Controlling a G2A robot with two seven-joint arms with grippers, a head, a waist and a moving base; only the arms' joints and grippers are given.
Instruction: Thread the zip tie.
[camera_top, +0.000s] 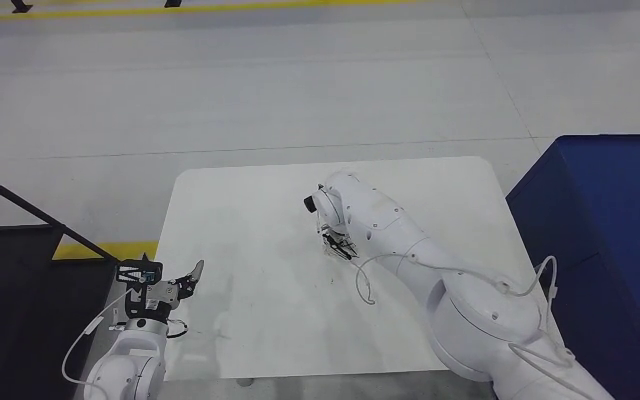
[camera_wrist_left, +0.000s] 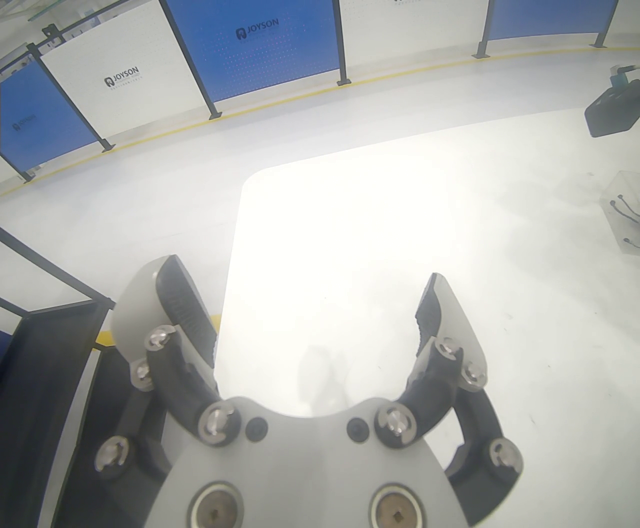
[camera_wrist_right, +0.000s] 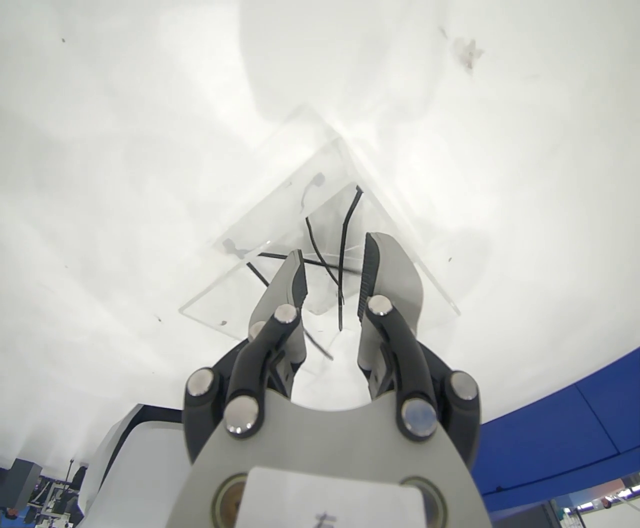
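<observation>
Several black zip ties (camera_wrist_right: 348, 220) lie in a clear plastic box (camera_wrist_right: 280, 200) near the middle of the white table (camera_top: 260, 210). My right gripper (camera_wrist_right: 332, 250) is lowered into that box, open, its fingers a narrow gap apart with one zip tie running between them, not clamped. From above, the right gripper (camera_top: 338, 247) points down at the box. My left gripper (camera_wrist_left: 305, 280) hovers wide open and empty over the table's left part, also seen as the left gripper (camera_top: 193, 272) near the left edge. The clear box (camera_wrist_left: 622, 210) lies well off from it.
A blue bin (camera_top: 585, 220) stands off the table's right side. A black frame (camera_top: 60, 235) runs beside the left edge. The table's rounded far corner (camera_wrist_left: 260, 175) lies ahead of the left gripper. Small dark marks (camera_wrist_right: 467, 52) dot the tabletop beyond the box.
</observation>
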